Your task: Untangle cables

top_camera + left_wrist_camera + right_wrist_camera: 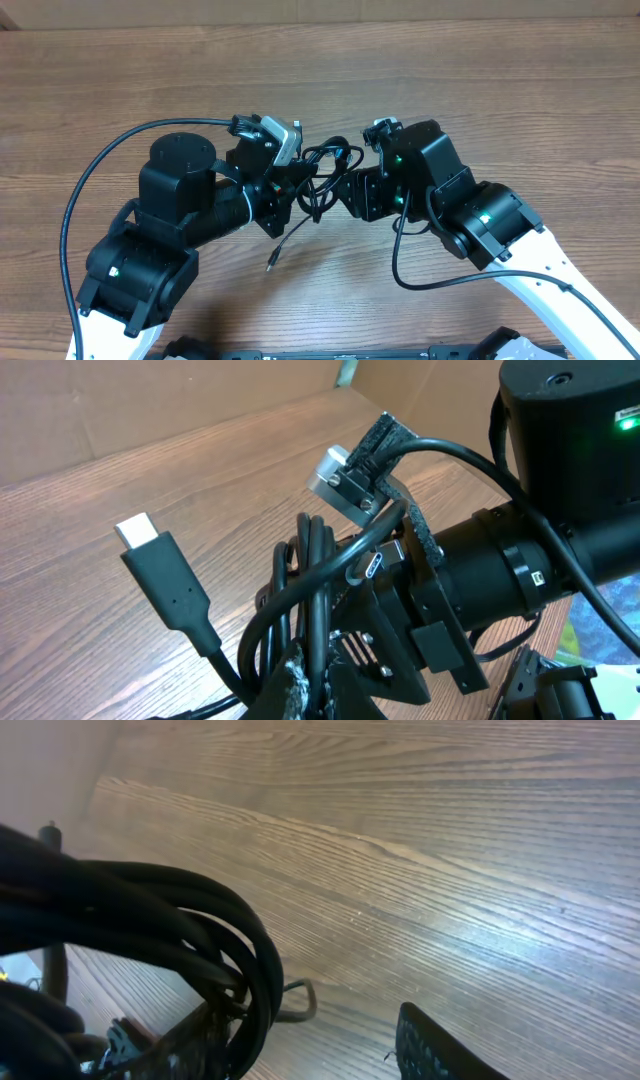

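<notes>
At the lower left of the overhead view the left arm (170, 215) reaches up and to the right across the wooden bench (470, 70). Its left hand (296, 190) sits just left of the frame's centre and is closed. In the left wrist view the black cords run down into the left hand (300, 695) at the bottom edge, beside a rough-textured fingertip (287, 682), so it appears to be pinching the cables there.

The cables (322, 168) lie in a small tangle of loops at the centre of the overhead view, directly between the two hands and touching both. One strand drops from the tangle toward the lower left and ends in a small plug (272, 264), near the left arm. In the left wrist view the cables (312, 565) rise from the bottom centre as several loops. One flat-tipped plug (152, 555) stands out at the left, clear of the bench (150, 450). A second plug end (372, 566) shows near the centre.

Just right of centre in the overhead view, the right hand (347, 190) meets the tangle from the right side. In the right wrist view its fingers stand apart at the bottom of the frame. The cables (200, 910) curve thickly through the left half, against the right hand (300, 1055) on its left finger's side. The other finger (430, 1045) is apart from them, with bare bench (450, 860) between. The right arm (490, 220) runs off to the lower right.
</notes>
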